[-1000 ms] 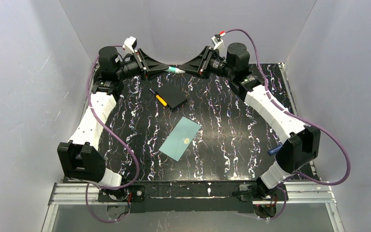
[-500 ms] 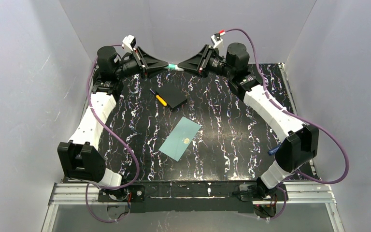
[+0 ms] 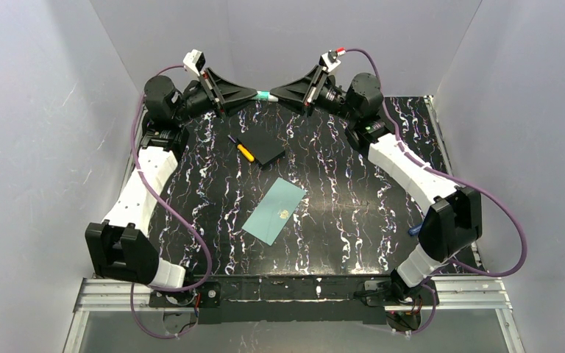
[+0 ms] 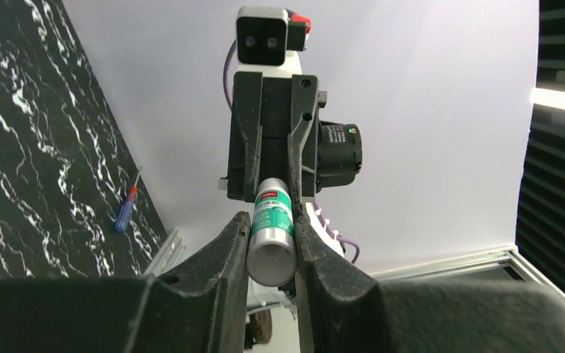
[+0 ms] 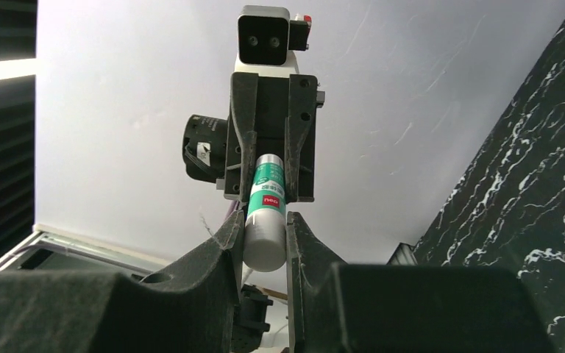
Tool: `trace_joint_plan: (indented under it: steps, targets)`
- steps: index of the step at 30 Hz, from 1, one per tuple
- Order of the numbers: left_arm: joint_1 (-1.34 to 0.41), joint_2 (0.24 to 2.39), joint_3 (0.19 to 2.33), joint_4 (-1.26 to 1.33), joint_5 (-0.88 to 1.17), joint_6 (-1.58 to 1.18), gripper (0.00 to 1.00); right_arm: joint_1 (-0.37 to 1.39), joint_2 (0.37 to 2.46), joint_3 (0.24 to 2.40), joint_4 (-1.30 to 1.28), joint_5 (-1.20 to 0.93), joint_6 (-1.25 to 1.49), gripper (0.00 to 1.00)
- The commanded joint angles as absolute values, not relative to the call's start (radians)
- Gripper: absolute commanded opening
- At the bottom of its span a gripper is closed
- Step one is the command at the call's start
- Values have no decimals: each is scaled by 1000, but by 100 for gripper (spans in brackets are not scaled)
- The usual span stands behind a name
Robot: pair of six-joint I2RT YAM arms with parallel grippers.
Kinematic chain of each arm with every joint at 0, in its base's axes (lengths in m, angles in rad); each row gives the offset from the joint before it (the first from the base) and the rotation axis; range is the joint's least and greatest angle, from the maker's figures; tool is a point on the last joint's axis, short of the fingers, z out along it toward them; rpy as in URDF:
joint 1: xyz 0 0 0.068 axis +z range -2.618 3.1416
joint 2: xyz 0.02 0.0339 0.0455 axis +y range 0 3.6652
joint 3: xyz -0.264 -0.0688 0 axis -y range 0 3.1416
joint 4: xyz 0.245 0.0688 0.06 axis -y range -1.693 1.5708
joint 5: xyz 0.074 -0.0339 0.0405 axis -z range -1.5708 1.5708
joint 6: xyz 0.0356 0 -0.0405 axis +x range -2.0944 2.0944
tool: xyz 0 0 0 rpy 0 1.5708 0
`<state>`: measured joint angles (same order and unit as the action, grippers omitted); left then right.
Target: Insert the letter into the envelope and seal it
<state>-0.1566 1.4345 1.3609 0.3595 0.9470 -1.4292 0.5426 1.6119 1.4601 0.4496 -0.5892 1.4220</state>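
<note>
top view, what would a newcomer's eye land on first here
The left end effector and right end effector meet nose to nose near the far edge of the table, both clamped on one green-and-white glue stick. Nearer the camera, a teal envelope lies flat mid-table, with a black pad just beyond it.

The glue stick has a small red brand patch with white lettering on its green wrapper, too small to read. The envelope bears a gold emblem, its detail illegible.
</note>
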Motion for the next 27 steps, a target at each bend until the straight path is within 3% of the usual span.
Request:
trace_joint_plan:
  steps: [1, 17, 27]
  targets:
    - [-222, 1377, 1311, 416, 965, -1419, 0, 579, 1617, 1466, 643, -623, 1521, 1]
    - [-323, 1408, 1263, 423, 978, -1137, 0, 710, 1675, 1489, 448, -707, 1433, 1]
    - [-418, 1438, 1194, 399, 901, -1104, 0, 730, 1710, 1467, 540, -658, 1501, 1]
